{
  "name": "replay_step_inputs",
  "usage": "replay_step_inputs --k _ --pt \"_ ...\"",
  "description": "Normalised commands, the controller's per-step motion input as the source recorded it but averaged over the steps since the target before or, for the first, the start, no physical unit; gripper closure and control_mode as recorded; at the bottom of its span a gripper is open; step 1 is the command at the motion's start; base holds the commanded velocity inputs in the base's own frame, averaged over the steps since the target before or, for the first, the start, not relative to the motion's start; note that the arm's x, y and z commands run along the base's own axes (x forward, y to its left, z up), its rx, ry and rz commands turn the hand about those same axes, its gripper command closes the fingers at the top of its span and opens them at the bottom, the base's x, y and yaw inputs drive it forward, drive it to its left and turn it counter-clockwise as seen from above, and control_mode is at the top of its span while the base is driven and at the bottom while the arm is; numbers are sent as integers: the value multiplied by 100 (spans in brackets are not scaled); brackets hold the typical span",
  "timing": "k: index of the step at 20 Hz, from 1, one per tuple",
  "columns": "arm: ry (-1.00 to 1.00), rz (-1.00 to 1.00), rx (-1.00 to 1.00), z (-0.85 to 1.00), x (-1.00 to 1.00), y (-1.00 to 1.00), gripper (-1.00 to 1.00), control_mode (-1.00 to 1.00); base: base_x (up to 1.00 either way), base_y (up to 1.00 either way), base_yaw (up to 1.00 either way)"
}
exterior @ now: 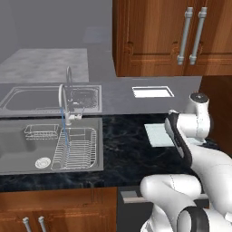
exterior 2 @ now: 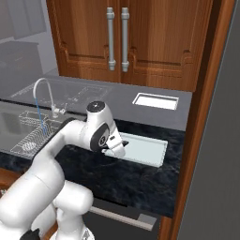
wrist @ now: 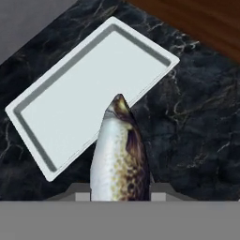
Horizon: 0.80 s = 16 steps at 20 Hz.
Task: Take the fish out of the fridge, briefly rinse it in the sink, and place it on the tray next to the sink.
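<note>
1. Carrying the fish [wrist: 119, 159] to the tray [wrist: 70, 108], we judge ourselves on the last step, with water running at the sink [exterior: 50, 145].
2. Our gripper [exterior 2: 114, 148] is closed on the fish, which juts out from between the fingers, nose over the tray's near rim.
3. Next we need to move further over the tray, lower, and release.

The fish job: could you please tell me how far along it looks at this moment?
Nearly finished. The fish is out of the fridge and held in the tool above the tray, which sits on the dark counter. Water runs from the faucet into the sink. Left: set the fish on the tray and let go.
</note>
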Motion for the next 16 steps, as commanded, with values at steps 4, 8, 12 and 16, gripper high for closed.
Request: replay_step_inputs --k 4,8,12,16 --pt "0 0 -3 -25 59 -1 100 -100 0 0 0" --pt "0 0 0 -10 69 -14 100 -100 0 0 0" --pt "0 0 0 -19 73 -20 100 -100 0 0 0" --pt "0 0 0 -44 53 -24 100 -100 0 0 0"
